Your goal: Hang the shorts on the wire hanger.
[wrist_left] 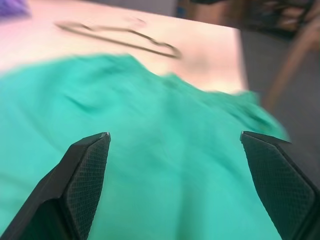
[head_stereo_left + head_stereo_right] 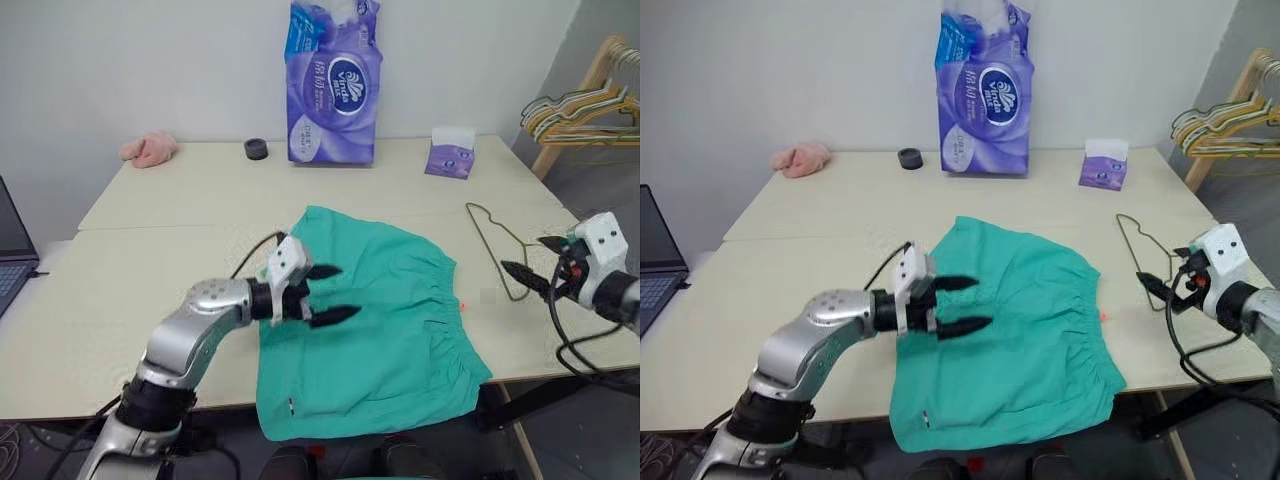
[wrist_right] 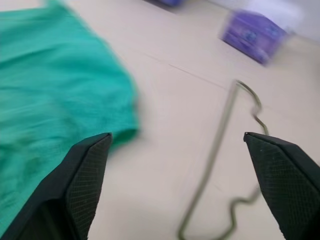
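Shorts (image 2: pixel 375 320) flat on worktop (image 2: pixel 150 250), hanger (image 2: pixel 497 245) beside. Left hand (image 2: pixel 328 295) wide above shorts; right hand (image 2: pixel 528 262) wide nr hanger, both empty.

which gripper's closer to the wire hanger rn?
Right. The right gripper hangs open just beside the wire hanger on the table, not touching it. The left gripper is open over the shorts, farther away.
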